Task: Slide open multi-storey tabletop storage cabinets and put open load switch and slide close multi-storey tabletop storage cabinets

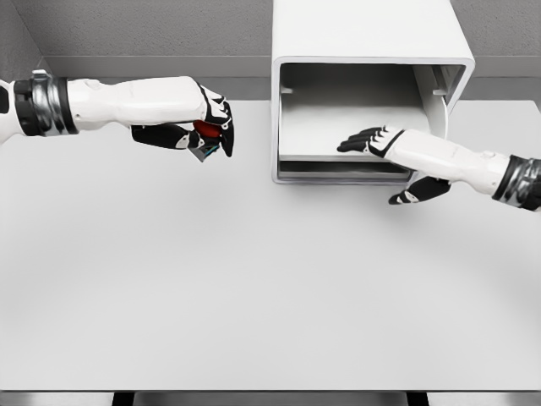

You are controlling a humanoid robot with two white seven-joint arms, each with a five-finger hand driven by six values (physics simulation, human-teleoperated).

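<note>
Left of the cabinet (372, 93), above the table (254, 279), the left hand (199, 123) curled around the switch (205, 139) — red part showing between fingers. Right hand (385, 148) lay flat, fingers extended, on the pulled-out drawer (338, 144) — holding nothing.

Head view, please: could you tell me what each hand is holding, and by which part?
Left hand grips the switch around its red top. Right hand holds nothing.
</note>
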